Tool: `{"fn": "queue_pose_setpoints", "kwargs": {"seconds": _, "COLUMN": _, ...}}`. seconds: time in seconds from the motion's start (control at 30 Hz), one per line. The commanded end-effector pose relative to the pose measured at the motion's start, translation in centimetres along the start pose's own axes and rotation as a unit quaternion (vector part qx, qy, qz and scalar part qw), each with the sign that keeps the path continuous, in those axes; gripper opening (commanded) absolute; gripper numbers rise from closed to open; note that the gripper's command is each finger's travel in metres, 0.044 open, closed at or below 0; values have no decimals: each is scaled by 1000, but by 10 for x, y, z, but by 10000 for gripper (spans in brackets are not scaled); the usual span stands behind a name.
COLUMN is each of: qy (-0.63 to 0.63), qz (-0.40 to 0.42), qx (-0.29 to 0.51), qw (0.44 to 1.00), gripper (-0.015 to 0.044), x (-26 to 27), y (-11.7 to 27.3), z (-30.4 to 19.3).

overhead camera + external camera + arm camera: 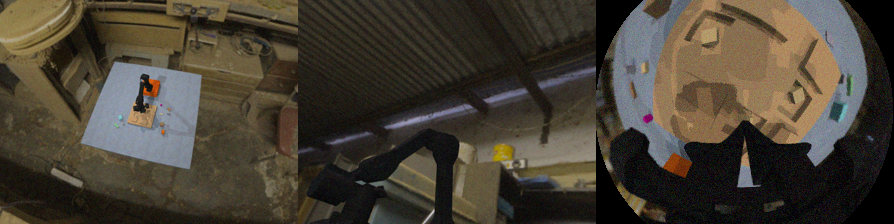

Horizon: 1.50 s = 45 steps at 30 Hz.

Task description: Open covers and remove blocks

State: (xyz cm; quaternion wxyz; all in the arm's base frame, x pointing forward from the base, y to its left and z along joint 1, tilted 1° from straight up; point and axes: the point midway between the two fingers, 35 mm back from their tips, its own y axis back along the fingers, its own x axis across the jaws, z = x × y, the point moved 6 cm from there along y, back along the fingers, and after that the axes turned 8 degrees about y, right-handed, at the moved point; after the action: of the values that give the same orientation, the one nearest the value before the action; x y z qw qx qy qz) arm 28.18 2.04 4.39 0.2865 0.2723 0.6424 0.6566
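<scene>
Blue-grey surface (107, 134) under the puzzle board (153, 120) (666, 95), workshop all around. End effector (142, 111) (744, 123) is closed on nothing, right over the board's arm-side edge. Can't confirm any cover open or block out, so lots probably left, tbh.

The black arm (141, 92) (444, 172) reaches out bent at the elbow, its tool (744, 123) closed and empty

Around me is a dim workshop: a stained, rough floor (167, 199), wooden drawers (223, 71), a corrugated ceiling (387, 48) and, blurred, what looks like a yellow tin (503, 153) by a pale wall (569, 145).
</scene>
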Motion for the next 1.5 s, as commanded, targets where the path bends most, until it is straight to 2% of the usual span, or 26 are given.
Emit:
{"fn": "queue_pose_setpoints", "kwargs": {"seconds": 0.0, "qy": 0, "qz": 0, "qx": 0, "qw": 1000, "gripper": 0, "x": 0, "y": 0, "z": 0}}
{"fn": "queue_pose_setpoints", "kwargs": {"seconds": 0.4, "qy": 2, "qz": 3, "qx": 3, "qw": 1000, "gripper": 0, "x": 0, "y": 13, "z": -1}}
{"fn": "queue_pose_setpoints", "kwargs": {"seconds": 0.47, "qy": 0, "qz": 6, "qx": 7, "qw": 1000, "gripper": 53, "x": 1, "y": 11, "z": -2}}
{"fn": "queue_pose_setpoints", "kwargs": {"seconds": 0.6, "qy": 1, "qz": 4, "qx": 5, "qw": 1000, "gripper": 144, "x": 0, "y": 38, "z": 0}}
{"fn": "queue_pose_setpoints", "kwargs": {"seconds": 0.7, "qy": 2, "qz": 3, "qx": 3, "qw": 1000, "gripper": 144, "x": 0, "y": 59, "z": 0}}
{"fn": "queue_pose_setpoints", "kwargs": {"seconds": 0.8, "qy": 2, "qz": 3, "qx": 3, "qw": 1000, "gripper": 144, "x": 0, "y": 64, "z": -1}}
{"fn": "queue_pose_setpoints", "kwargs": {"seconds": 1.27, "qy": 2, "qz": 3, "qx": 3, "qw": 1000, "gripper": 144, "x": 0, "y": 30, "z": -1}}
{"fn": "queue_pose_setpoints", "kwargs": {"seconds": 1.47, "qy": 2, "qz": 3, "qx": 3, "qw": 1000, "gripper": 144, "x": 0, "y": 28, "z": -1}}
